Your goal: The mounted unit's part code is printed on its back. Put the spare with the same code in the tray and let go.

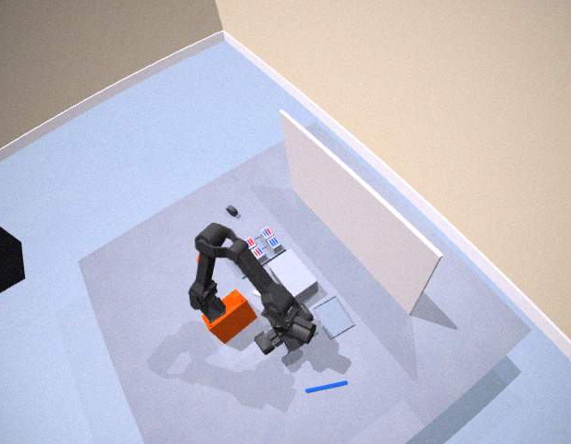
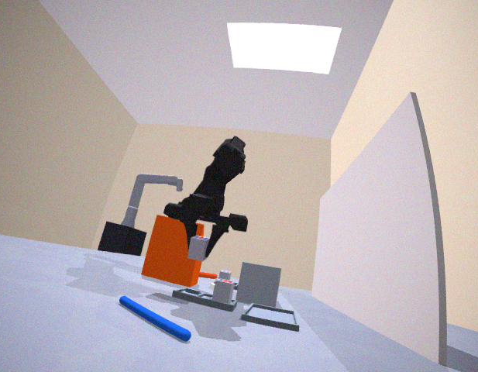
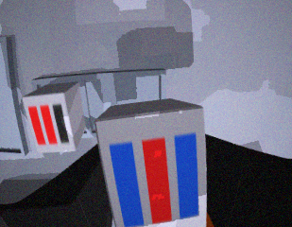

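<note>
My gripper [image 2: 198, 249] is shut on a grey spare with blue, red and blue stripes [image 2: 197, 249] [image 3: 155, 175], held upright above the rack. The dark rack [image 2: 202, 301] bears a spare with two red stripes and one black stripe [image 2: 222, 291] [image 3: 47, 125]. The flat, dark-rimmed tray [image 1: 334, 316] [image 2: 269, 321] is empty, beside the rack. Several striped blocks [image 1: 273, 242] stand behind the large grey box [image 1: 292, 272] [image 2: 258, 284]. I cannot tell which thing is the mounted unit; no code on a back shows.
A tall white panel [image 1: 352, 210] [image 2: 379, 224] stands beyond the tray. An orange box [image 1: 232, 317] [image 2: 170, 252] stands by the arm's base. A blue rod [image 1: 326, 386] [image 2: 154, 318] lies at the front. A small dark cylinder [image 1: 231, 210] lies at the back.
</note>
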Controlling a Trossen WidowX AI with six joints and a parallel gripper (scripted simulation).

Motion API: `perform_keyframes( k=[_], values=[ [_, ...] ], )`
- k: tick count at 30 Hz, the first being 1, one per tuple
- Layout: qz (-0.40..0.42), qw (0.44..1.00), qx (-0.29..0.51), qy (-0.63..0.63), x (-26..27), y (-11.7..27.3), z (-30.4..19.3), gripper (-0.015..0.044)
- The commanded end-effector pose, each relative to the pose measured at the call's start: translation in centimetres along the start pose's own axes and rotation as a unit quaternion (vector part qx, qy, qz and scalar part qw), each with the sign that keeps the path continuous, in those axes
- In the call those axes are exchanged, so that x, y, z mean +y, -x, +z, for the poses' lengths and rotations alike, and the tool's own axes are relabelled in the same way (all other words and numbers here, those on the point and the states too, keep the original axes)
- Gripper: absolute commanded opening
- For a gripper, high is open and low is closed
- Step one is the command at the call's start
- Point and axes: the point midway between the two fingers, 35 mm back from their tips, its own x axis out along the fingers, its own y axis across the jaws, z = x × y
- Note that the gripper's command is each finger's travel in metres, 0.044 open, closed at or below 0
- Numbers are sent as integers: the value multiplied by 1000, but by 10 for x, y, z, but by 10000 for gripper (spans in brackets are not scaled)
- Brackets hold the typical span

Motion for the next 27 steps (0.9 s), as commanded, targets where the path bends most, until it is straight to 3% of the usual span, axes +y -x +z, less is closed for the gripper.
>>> perform_keyframes(
  k=[1, 13, 27],
  values=[
    [0, 1000, 0, 0, 0, 1, 0, 0],
    [-2, 1000, -2, 2, -8, 76, 5, 0],
    [-5, 1000, -9, 7, 28, 85, 17, 0]
  ],
)
